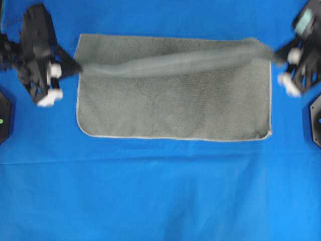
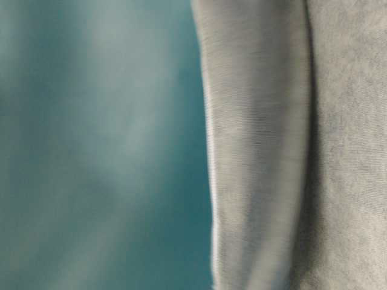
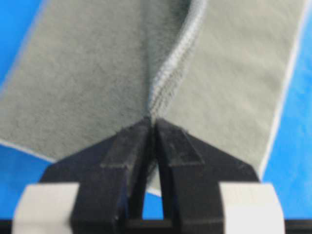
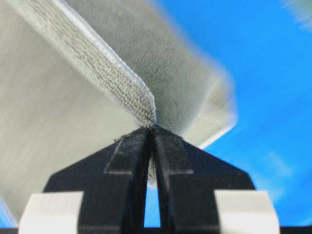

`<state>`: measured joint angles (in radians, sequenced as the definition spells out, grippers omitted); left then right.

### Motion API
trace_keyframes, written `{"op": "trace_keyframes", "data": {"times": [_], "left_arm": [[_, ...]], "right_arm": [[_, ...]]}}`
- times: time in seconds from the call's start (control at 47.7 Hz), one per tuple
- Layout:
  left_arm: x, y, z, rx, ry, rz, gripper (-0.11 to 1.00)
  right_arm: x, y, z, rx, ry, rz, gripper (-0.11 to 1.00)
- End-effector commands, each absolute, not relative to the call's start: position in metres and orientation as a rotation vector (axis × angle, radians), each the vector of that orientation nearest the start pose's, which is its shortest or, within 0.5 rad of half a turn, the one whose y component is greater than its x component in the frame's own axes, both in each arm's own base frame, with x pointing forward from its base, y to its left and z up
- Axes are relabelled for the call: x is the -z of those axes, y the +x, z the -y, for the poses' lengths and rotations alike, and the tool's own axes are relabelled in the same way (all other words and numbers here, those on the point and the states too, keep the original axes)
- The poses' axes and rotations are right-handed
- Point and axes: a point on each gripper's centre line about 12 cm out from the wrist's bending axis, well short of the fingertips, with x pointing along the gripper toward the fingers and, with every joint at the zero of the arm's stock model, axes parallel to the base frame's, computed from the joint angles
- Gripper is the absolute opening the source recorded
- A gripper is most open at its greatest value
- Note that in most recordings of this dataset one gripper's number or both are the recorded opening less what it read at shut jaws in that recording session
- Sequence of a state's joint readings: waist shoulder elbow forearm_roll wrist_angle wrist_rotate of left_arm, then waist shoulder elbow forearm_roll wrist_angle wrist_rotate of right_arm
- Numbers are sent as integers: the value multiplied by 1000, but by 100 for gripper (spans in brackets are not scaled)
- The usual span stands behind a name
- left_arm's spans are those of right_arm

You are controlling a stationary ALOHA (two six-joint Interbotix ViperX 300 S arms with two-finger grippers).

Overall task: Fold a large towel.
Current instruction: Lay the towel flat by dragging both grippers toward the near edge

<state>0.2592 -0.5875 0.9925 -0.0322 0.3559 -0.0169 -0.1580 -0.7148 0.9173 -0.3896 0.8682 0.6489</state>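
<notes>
A bright blue table covering (image 1: 160,191) spreads smooth under everything, creased faintly across the middle of the overhead view; two dark angular mounts, the left base (image 1: 4,116) and the right base (image 1: 316,120), sit at its side edges, well apart from the cloth; nothing lies between the arms but the cloth itself. The large towel (image 1: 175,108) rests on the far half of the covering, a grey-green rectangle of short nubbly pile with rounded near corners and a thin pale hem (image 1: 170,138) along its near edge; its far edge lies on the table, and a nearer edge is raised and drawn taut into a blurred band from one gripper to the other. The left gripper (image 3: 155,123) is clamped on the towel's left end, its black jaws pressed together over a bunched ridge of fabric; the right gripper (image 4: 152,129) pinches the right end likewise, jaws closed on a folded, ribbed hem. The table-level view is filled by hanging cloth, soft and blurred, against a teal haze.
</notes>
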Motion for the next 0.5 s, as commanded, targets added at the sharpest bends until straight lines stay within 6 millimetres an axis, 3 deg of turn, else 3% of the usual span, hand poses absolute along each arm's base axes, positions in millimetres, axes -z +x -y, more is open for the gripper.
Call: {"op": "trace_keyframes", "data": {"times": [0.0, 0.105, 0.231, 0.378, 0.483], "left_arm": [[-190, 235, -49, -220, -151, -730, 3], [-162, 234, -36, -192, -180, -717, 3], [-143, 243, -20, -158, -242, -709, 3], [-125, 251, -6, -131, -263, -784, 3], [-119, 253, -2, -121, -264, -814, 3]], "right_arm": [[-219, 195, 53, 551, 303, -968, 3], [-191, 194, 39, 490, 337, -1000, 3], [-163, 193, 24, 418, 399, -993, 3], [-147, 193, 17, 387, 458, -964, 3], [-146, 196, 14, 368, 468, -954, 3]]}}
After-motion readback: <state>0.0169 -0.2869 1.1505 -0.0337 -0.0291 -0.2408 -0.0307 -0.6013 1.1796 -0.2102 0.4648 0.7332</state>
